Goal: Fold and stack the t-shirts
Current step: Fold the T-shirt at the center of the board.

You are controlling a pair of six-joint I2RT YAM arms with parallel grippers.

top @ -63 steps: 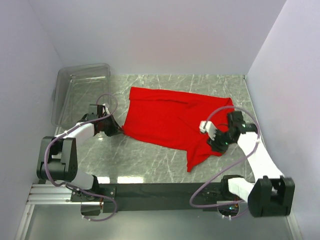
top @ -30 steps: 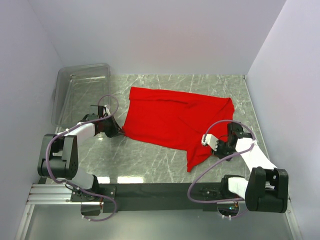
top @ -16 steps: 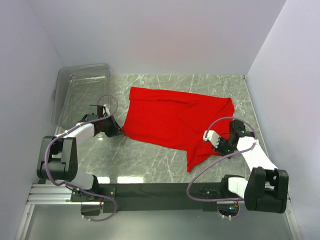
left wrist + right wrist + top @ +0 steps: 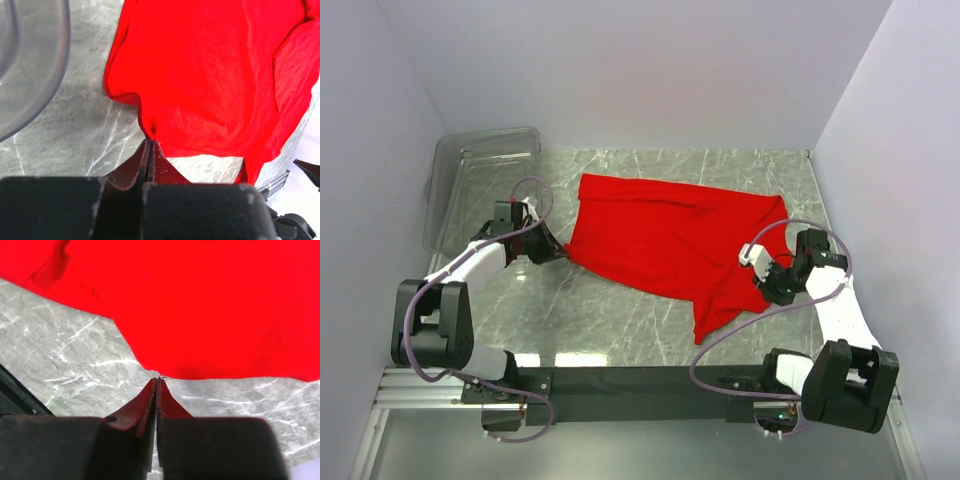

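Observation:
The red t-shirt (image 4: 670, 235) lies spread out and rumpled across the marble table, one sleeve trailing toward the near edge. My left gripper (image 4: 560, 256) is shut on its left edge; in the left wrist view the cloth (image 4: 210, 75) bunches into a small peak right at the closed tips (image 4: 150, 141). My right gripper (image 4: 766, 288) is at the shirt's right side. In the right wrist view its jaws (image 4: 157, 379) are closed on the very rim of the hem (image 4: 200, 315), which draws to a point there and casts a shadow on the table.
A clear plastic bin (image 4: 485, 170) stands at the back left, and its rounded corner (image 4: 30, 65) lies close to my left gripper. Walls close in the table on the left, back and right. Bare marble (image 4: 610, 325) lies between the shirt and the arm bases.
My right gripper has gone from partly open to shut at the shirt's right edge and drawn back to the right. My left wrist has shifted slightly back, still gripping the cloth.

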